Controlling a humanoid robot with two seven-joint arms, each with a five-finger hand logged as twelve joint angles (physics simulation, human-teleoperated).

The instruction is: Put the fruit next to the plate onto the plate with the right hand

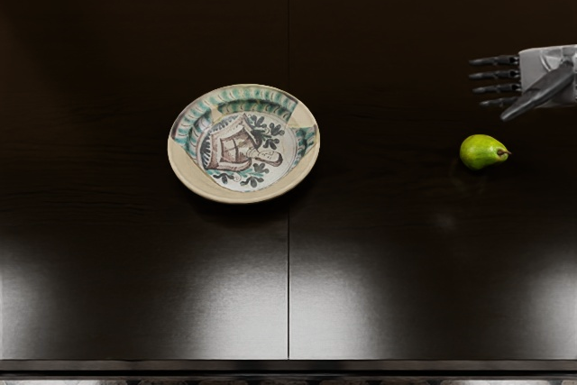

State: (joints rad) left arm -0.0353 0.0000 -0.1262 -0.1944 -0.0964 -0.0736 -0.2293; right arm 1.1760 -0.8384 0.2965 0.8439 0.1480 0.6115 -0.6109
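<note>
A green pear (pixel 482 151) lies on its side on the dark table, far to the right of the plate. The cream plate (pixel 186 161), painted with green and brown patterns, sits left of the table's middle and holds nothing. My right hand (pixel 507 84) comes in from the right edge, above and slightly right of the pear. Its fingers are stretched out straight toward the left, the thumb angling down, and they hold nothing. A clear gap separates the hand from the pear.
The dark glossy table (pixel 288 268) has a seam running down its middle. Its front edge lies along the bottom of the view, its back edge near the top.
</note>
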